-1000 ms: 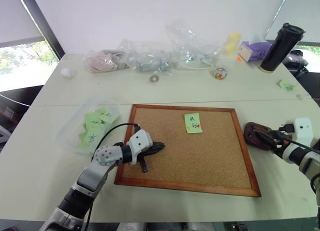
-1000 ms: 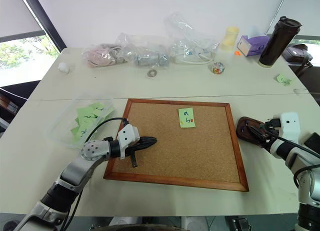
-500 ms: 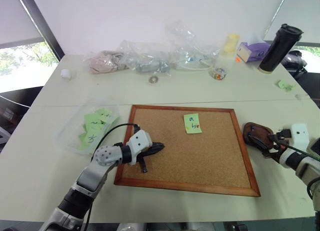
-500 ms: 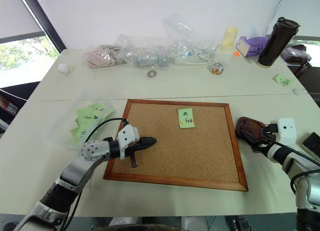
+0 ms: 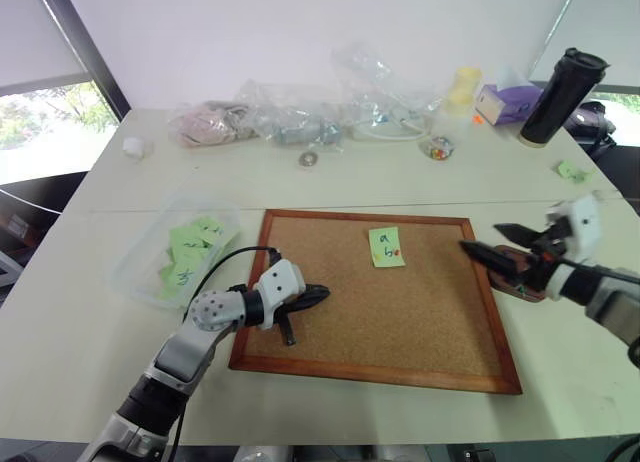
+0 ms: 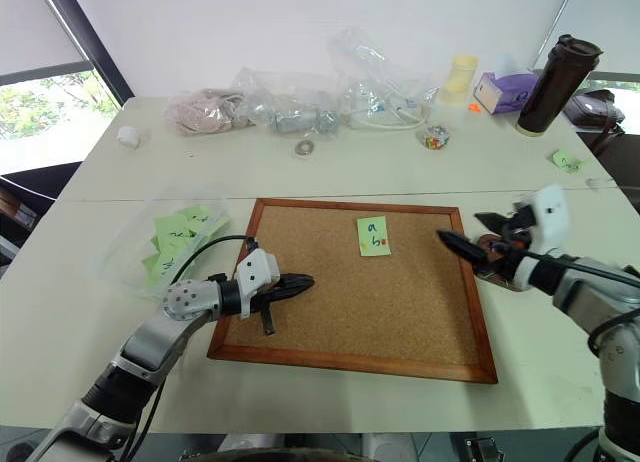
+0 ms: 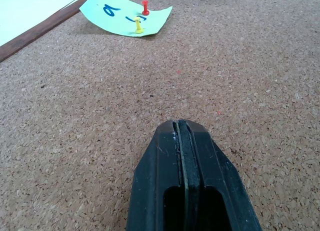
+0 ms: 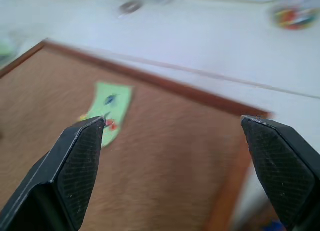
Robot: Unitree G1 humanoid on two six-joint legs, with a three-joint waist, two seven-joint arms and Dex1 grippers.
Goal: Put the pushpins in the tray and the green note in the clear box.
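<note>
Landmark: cork board. Your note sat flat on the board near its far edge, 2 pins stuck in it, 1 red at the note's right side and 1 yellow at its lower left. Your L gripper rested low over the board's near-left part, fingers pressed together, nothing between them. Your R gripper hung above the board's right edge, fingers spread wide apart, empty, aimed toward the note. Tray lay on the table just off the board's right edge, partly hidden behind the R gripper. Box stood left of the board w/ several green notes inside.
</note>
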